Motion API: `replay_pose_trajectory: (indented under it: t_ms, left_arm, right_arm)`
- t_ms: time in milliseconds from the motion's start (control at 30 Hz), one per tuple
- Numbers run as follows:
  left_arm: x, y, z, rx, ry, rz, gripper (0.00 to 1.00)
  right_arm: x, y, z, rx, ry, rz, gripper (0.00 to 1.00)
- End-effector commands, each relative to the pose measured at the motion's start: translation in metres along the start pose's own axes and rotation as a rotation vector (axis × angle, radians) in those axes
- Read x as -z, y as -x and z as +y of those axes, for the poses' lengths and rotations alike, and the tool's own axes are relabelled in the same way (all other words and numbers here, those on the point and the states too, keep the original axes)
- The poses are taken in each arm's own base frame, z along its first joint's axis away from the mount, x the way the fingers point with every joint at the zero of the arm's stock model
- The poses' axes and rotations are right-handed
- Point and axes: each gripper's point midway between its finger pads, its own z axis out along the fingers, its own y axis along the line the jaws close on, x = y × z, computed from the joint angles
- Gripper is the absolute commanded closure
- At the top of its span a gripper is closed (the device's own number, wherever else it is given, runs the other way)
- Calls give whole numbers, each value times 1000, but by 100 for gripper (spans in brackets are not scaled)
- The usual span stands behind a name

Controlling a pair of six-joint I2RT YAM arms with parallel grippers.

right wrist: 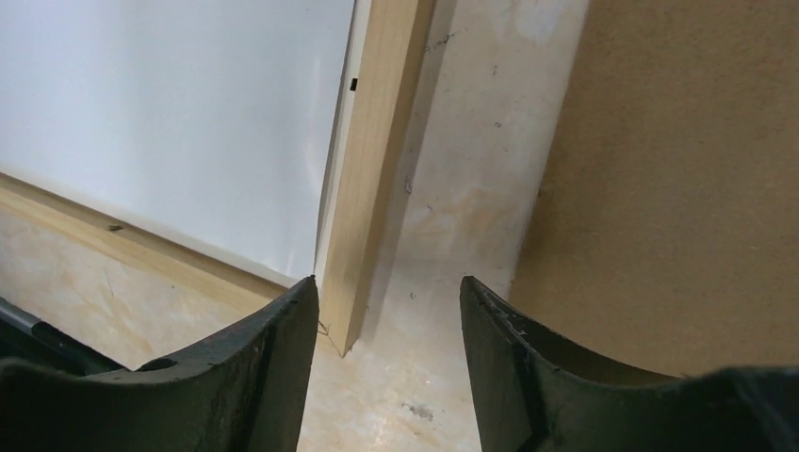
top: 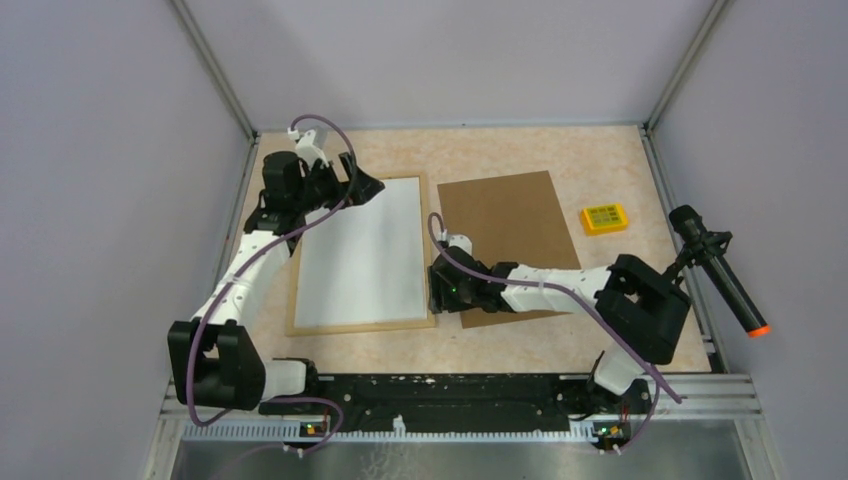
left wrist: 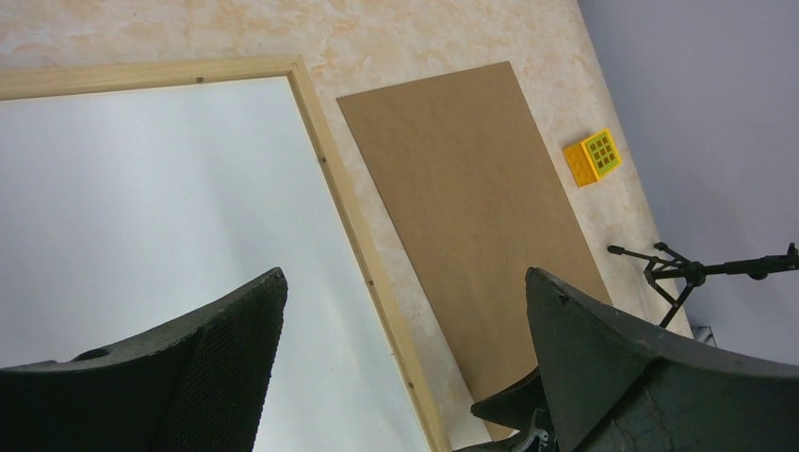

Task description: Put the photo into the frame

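Right gripper (right wrist: pixel 388 287) parted | frame (right wrist: pixel 377 141) corner beneath, rest cropped | white sheet (right wrist: pixel 170 104) blank

Frame (top: pixel 360 325) far-left corner behind L arm (top: pixel 246 262)

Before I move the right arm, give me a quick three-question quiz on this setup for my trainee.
1. True or false: the brown board lies inside the wooden frame.
2. Which corner of the frame is the right gripper nearest? A: far left. B: near right. C: far right.
3. Fill the gap: the jaws of the left gripper stand ____.

Key: 1 false, the board lies flat on the table to the right of the frame; 2 B; 3 open.
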Motion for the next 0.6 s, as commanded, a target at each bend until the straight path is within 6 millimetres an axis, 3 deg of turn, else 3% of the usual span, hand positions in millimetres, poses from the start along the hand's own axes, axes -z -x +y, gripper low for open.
replay_pose_trajectory:
  t_ms: [0,200,300,400,467,567]
  left_arm:
    - [-3,8,-6,-31,-16,-11,1]
    - [-4,8,-5,-35,-9,-10,1]
    - [-3,8,-7,-33,-16,-9,1]
    - [-2,9,-8,-36,-17,-14,1]
    - [-2,9,-9,-35,-21,-13,1]
    - [-4,6,-10,-30,-32,-1,1]
  right_arm:
    - [-9,1,14,-13,-42,-21,45]
    - [-20,-3,14,37,-140,-3,51]
    - [-17,-7,8,49,-174,-16,53]
    - [-11,-5,16,56,-122,-20,53]
    - [0,3,23,74,-90,-35,51]
    - [29,19,29,128,-46,-76,35]
